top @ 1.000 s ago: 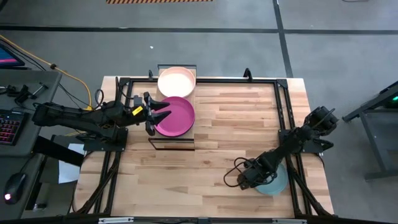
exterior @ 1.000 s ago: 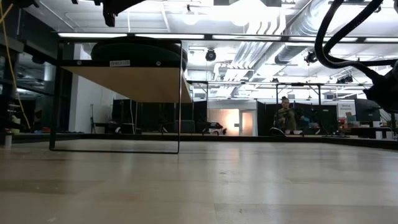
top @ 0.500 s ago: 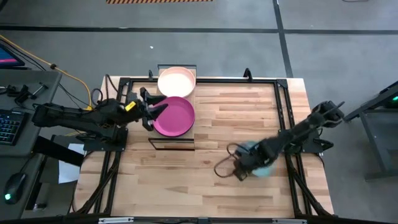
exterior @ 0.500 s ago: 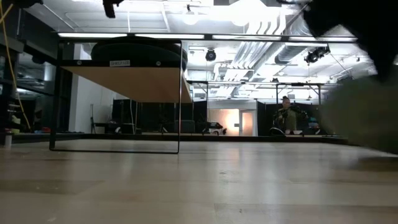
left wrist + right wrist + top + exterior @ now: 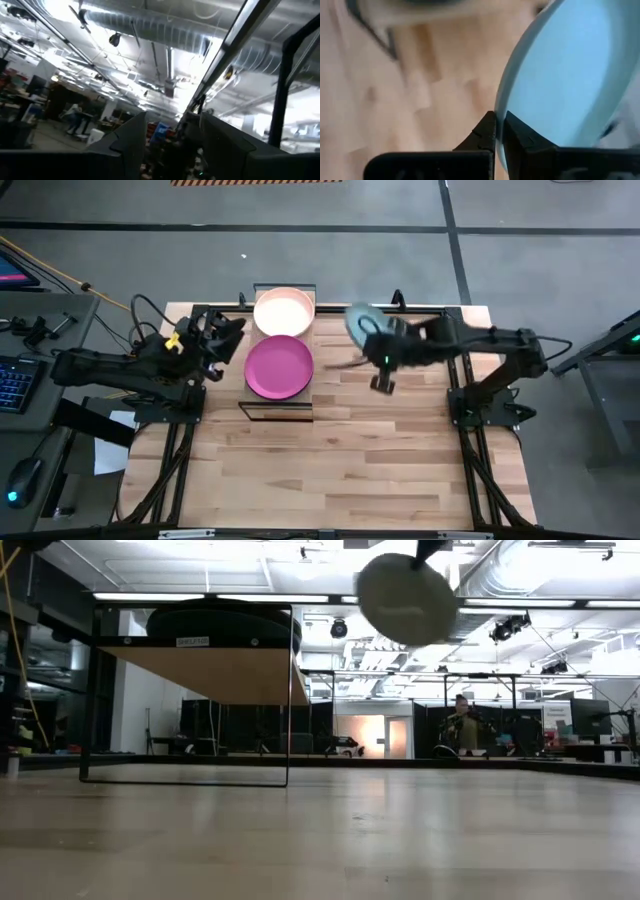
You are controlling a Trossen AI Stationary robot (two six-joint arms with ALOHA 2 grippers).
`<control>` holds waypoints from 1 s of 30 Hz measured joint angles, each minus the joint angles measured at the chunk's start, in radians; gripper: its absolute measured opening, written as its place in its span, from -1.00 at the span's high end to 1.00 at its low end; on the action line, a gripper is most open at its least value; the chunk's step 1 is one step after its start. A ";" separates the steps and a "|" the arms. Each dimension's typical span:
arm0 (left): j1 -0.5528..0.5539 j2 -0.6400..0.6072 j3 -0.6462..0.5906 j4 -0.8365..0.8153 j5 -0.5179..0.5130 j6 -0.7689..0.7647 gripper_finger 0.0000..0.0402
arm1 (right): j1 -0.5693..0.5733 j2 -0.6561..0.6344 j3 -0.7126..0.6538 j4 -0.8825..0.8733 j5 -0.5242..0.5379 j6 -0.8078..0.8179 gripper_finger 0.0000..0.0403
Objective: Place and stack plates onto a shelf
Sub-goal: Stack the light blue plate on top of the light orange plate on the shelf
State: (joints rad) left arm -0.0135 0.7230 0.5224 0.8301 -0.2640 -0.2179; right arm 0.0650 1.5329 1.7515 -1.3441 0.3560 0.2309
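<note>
The shelf (image 5: 276, 403) stands at the table's far left; its underside shows in the low view (image 5: 215, 670). A magenta pink plate (image 5: 279, 367) lies on its near half and a pale peach plate (image 5: 284, 310) on its far half. My right gripper (image 5: 370, 332) is shut on the light blue-green plate (image 5: 357, 320), high above the table to the right of the shelf; the plate also shows in the low view (image 5: 407, 598). My left gripper (image 5: 230, 336) is open and empty, left of the shelf, tipped upward (image 5: 170, 120). My right gripper (image 5: 499, 119) pinches the light blue-green plate's rim (image 5: 501, 107) between its two fingers, one on the hollow face and one on the back. The plate is lifted clear of the table and stands tilted on edge beyond the fingers.
A black frame (image 5: 330, 308) runs around the tabletop. Bare wood (image 5: 380, 440) lies right of and nearer than the shelf. In the low view, plates on the shelf show as a dark stack (image 5: 215, 618). A person (image 5: 458, 725) stands far off in the room.
My right gripper has lifted the light blue-green plate off the table's near right part and carried it up and toward the far edge and the shelf, tipping it on edge. My left gripper has drawn back from the pink plate toward the table's left and tipped upward.
</note>
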 joint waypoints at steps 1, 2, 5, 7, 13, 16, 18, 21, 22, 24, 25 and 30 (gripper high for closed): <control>0.000 -0.006 0.000 -0.001 0.001 -0.016 0.13 | -0.019 0.009 0.037 0.002 0.012 -0.078 1.00; 0.000 -0.012 0.000 0.001 0.001 -0.034 0.13 | -0.041 0.024 0.078 0.006 0.014 -0.165 1.00; 0.000 -0.031 0.000 0.012 0.001 -0.076 0.13 | -0.087 0.088 0.196 0.021 0.014 -0.423 1.00; 0.000 -0.043 0.000 0.016 0.001 -0.094 0.13 | -0.105 0.149 0.276 0.029 0.013 -0.593 1.00; 0.000 -0.062 0.000 0.047 -0.001 -0.095 0.13 | -0.150 0.359 0.496 0.028 0.029 -1.042 1.00; 0.000 -0.064 0.000 0.052 -0.007 -0.095 0.13 | -0.191 0.457 0.595 0.031 0.037 -1.191 1.00; 0.000 -0.064 0.000 0.051 -0.007 -0.095 0.13 | -0.222 0.492 0.592 0.081 0.045 -1.262 1.00; 0.000 -0.063 0.000 0.052 -0.007 -0.106 0.13 | -0.269 0.510 0.532 0.166 0.039 -1.382 1.00; 0.000 -0.063 0.000 0.051 -0.007 -0.114 0.13 | -0.285 0.514 0.517 0.189 0.026 -1.416 1.00; 0.000 -0.063 0.000 0.050 -0.008 -0.121 0.13 | -0.309 0.526 0.489 0.228 0.009 -1.483 1.00; 0.000 -0.063 0.000 0.050 -0.008 -0.121 0.13 | -0.322 0.532 0.480 0.246 0.006 -1.501 1.00; 0.000 -0.062 -0.001 0.050 -0.010 -0.121 0.13 | -0.361 0.565 0.472 0.300 -0.059 -1.516 1.00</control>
State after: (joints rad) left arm -0.0139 0.6605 0.5217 0.8803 -0.2737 -0.3389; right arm -0.2965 2.0980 2.2238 -1.0438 0.2968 -1.2849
